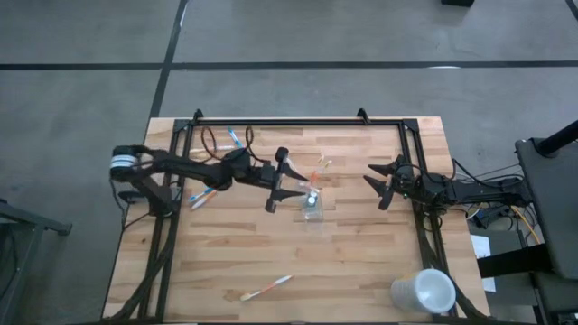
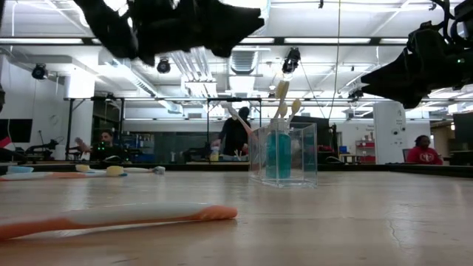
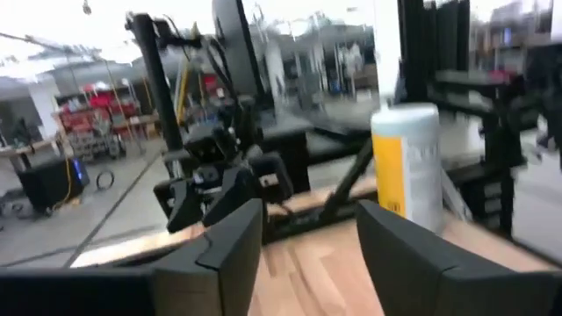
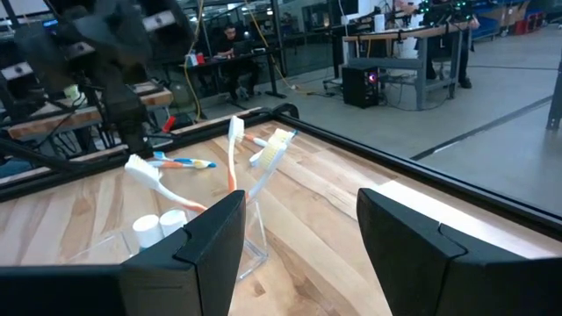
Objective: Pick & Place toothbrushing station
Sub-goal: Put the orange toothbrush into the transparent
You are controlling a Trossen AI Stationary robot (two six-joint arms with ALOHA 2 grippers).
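One toothbrush [image 2: 111, 218] lies nearest; clear cup [image 2: 284, 154] holds three; both end effectors [image 1: 291, 185] [image 1: 380, 184] spread.

Open wood flanks the middle obstacle.
The clear cup [image 1: 312, 208] of toothbrushes [image 1: 318, 171] stands mid-table; bare table [image 1: 361, 262] surrounds it.

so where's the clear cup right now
In the high view the clear cup stands upright mid-table, just beside the left gripper, with toothbrushes in it.
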